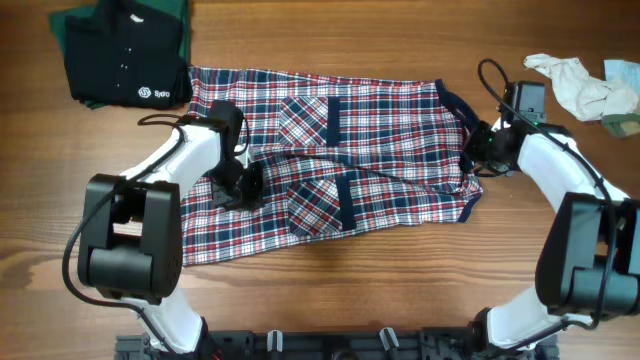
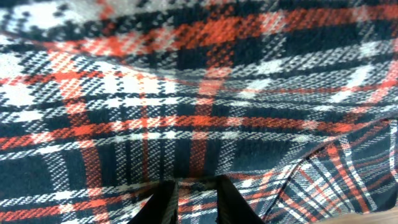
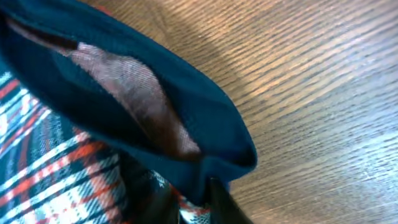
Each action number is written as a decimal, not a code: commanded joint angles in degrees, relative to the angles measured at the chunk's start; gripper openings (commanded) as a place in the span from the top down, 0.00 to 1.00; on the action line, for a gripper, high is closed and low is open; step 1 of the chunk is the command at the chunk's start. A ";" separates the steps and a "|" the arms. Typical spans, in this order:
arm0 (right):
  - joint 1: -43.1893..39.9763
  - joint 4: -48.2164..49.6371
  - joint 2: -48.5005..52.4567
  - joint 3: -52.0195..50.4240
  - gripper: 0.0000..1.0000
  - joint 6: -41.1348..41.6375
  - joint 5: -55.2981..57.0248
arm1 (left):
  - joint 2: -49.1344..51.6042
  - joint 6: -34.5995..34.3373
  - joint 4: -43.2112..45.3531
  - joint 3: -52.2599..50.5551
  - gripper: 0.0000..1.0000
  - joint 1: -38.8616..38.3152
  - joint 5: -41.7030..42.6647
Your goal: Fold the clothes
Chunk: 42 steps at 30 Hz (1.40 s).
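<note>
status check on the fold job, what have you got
left gripper part open over plaid shirt. right gripper shut on its navy trim. shirt spread out, rumpled. black garment near one corner, pale cloth apart.

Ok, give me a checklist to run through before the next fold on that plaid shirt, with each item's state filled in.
1. Left claw gripping the plaid shirt: not ok, its jaws are part open over the fabric.
2. Right claw gripping at the navy trim: ok, closed on the shirt's right edge.
3. Shirt lying flat: not ok, creased across the middle and bunched by the right claw.
4. Black garment clear of the shirt: cannot tell, its corner meets the shirt's top left corner.
5. Pale cloth clear of the shirt: ok, it lies apart.
</note>
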 commanded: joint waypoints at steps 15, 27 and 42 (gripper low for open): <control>-5.77 27.02 2.32 0.52 0.96 0.04 0.15 | 1.20 0.44 1.42 -0.35 0.80 0.00 -0.22; -5.95 39.50 2.54 0.55 0.94 -2.97 9.68 | 1.20 0.42 1.40 -0.35 0.80 0.00 -0.22; -7.43 3.58 0.46 15.15 0.00 -3.69 15.61 | 1.20 0.42 1.38 -0.35 0.79 0.00 -0.20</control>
